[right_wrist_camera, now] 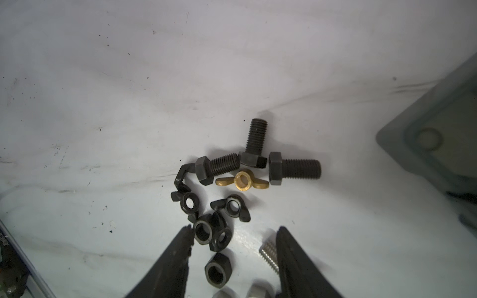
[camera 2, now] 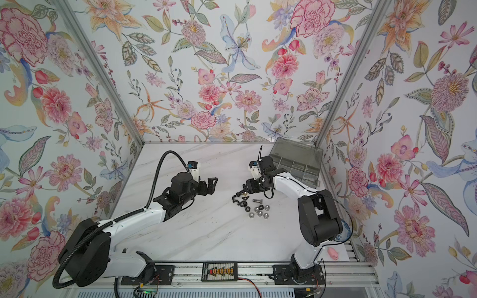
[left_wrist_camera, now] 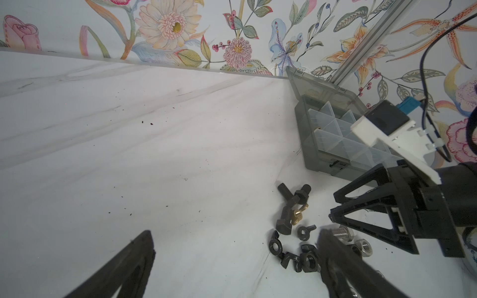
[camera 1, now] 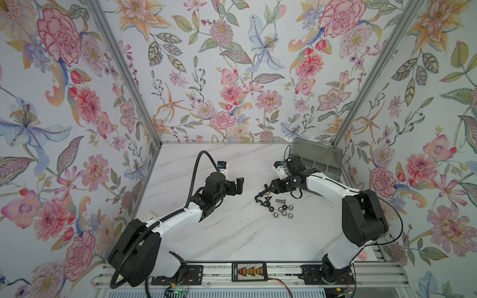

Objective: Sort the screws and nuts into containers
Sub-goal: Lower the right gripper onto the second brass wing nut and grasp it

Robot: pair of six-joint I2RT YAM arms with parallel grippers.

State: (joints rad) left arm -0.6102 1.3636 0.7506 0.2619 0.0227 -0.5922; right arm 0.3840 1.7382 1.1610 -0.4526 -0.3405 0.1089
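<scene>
Three black screws (right_wrist_camera: 294, 169) lie on the marble table next to a brass wing nut (right_wrist_camera: 242, 182), black nuts (right_wrist_camera: 204, 231) and black wing nuts. A silver bolt (camera 1: 279, 200) and several silver nuts (camera 1: 284, 211) lie just nearer the front. My right gripper (right_wrist_camera: 235, 229) is open low over the pile, with black nuts lying between its fingers and the silver bolt (right_wrist_camera: 268, 254) by one finger. It holds nothing. The left gripper (left_wrist_camera: 235, 233) stands open and empty, left of the pile (camera 1: 241, 185). The grey organiser box (camera 1: 320, 160) with the containers sits open at the back right.
A blue-and-white bowl (camera 2: 343, 231) sits behind the right arm's elbow, with a small pink object (camera 2: 333, 252) near the front right corner. A white object (camera 1: 148, 215) lies under the left arm. Floral walls close in three sides, and a metal rail (camera 1: 284, 273) runs along the front.
</scene>
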